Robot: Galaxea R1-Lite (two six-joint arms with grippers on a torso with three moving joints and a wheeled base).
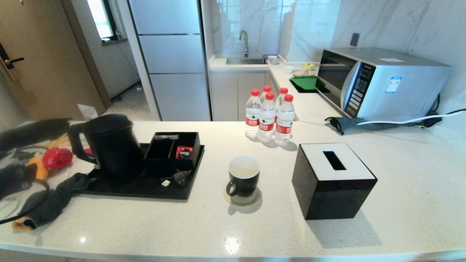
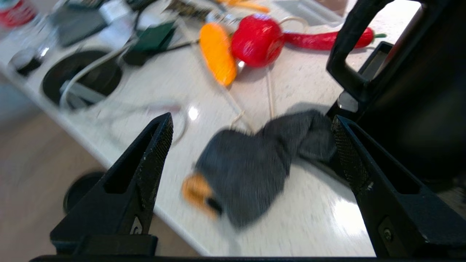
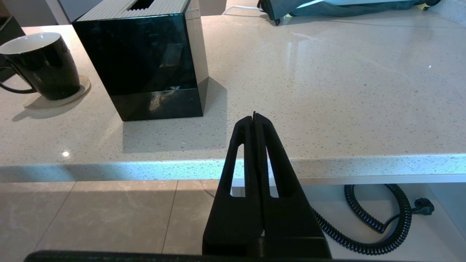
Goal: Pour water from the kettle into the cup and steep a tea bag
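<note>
We see matte black kettle (image 1: 109, 143) on tray's (image 1: 145, 187) left end; left gripper (image 2: 251, 153) wide open, empty; right gripper (image 3: 254, 120) closed, empty, only wrist view shows it.

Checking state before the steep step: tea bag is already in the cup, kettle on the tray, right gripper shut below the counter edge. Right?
Not quite. The tea bag is not in the cup; the head view shows it lying on the tray, beside the kettle. The rest holds: the right gripper is shut, near the counter edge.
</note>
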